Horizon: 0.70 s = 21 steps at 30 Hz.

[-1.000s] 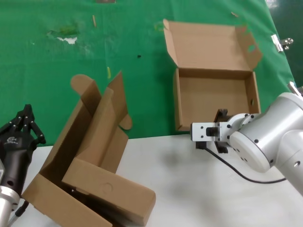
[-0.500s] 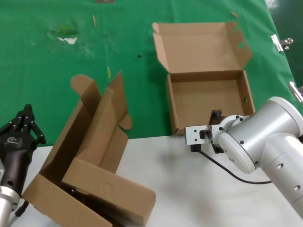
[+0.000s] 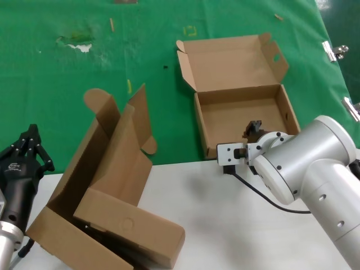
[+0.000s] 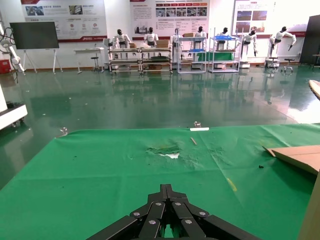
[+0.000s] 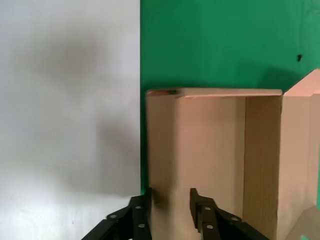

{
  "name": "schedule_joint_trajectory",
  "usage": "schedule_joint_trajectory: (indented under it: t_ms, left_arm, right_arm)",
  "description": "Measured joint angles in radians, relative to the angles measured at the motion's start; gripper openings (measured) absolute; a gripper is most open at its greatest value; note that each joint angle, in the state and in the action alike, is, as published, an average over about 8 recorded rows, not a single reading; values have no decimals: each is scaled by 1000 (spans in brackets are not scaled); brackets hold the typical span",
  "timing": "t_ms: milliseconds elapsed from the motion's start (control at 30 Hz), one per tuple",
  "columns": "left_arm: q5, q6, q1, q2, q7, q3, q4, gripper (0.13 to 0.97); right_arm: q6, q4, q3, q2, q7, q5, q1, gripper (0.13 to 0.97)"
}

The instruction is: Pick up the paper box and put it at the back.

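Two black fingers of the right gripper straddle the near wall of the paper box, one finger outside the wall and one inside, opening around the cardboard between them. Seen from the head camera, the right gripper reaches in over that front wall, with its white camera bracket and a black cable just behind. From there the bulky silver right arm runs back toward the lower right corner, its wrist bent so the fingers point away from the robot.

That shallow brown mailer sits on the green sheet, close to where the sheet meets the white bench, its hinged lid standing open at the far side with a small round hole in the right side flap.

Risk, as a judgement: the grip is on one thin wall only, so the box could pivot, sag or slip free as it is carried farther back; the open lid might also swing and shift the weight.

A larger cardboard box lies tipped at the left, partly on the bench, well apart from the mailer.

Parked at the lower left edge, the left gripper has its fingers closed together, holding nothing.
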<state>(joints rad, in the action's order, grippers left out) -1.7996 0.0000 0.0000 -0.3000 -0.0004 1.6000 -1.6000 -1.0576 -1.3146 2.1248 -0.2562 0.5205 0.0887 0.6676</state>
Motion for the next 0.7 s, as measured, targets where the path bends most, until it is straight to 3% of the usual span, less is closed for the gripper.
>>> schedule_joint_trajectory:
  t_ms: [300, 700]
  left_arm:
    - [0, 0, 0, 0, 0, 0, 0, 140]
    - [0, 0, 0, 0, 0, 0, 0, 140]
  right_arm:
    - [-59, -137, -44, 3, -44, 85, -45, 377]
    - [-175, -559, -208, -109, -58, 272, -107, 652]
